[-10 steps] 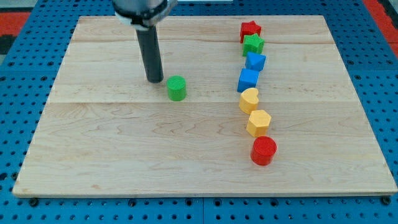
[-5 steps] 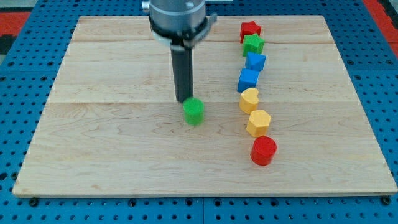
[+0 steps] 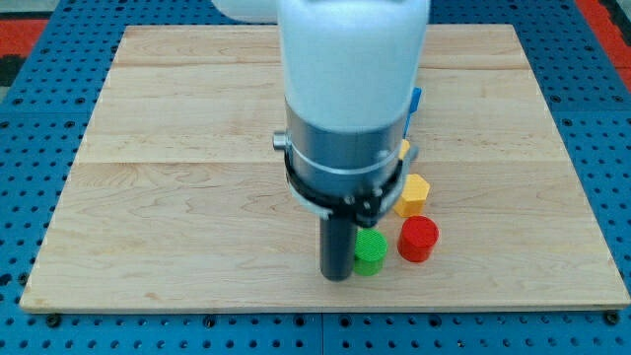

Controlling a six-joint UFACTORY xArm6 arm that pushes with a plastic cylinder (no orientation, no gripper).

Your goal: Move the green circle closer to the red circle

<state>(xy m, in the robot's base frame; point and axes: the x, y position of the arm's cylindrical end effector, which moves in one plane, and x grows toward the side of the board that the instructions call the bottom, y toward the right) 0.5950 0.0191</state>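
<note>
While my tip (image 3: 338, 277), a bare dark rod with no claw and nothing held, touches the small green circle block (image 3: 370, 252) from its left at lower centre, the red circle block (image 3: 418, 239) sits just right, yellow hexagon block (image 3: 413, 193) above it, on the wooden board (image 3: 158, 197).

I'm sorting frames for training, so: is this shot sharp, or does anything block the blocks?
Camera view: evenly lit, sharp, no glare; the arm's body hides several upper blocks. My tip sits just left of the green circle, near the red circle.
</note>
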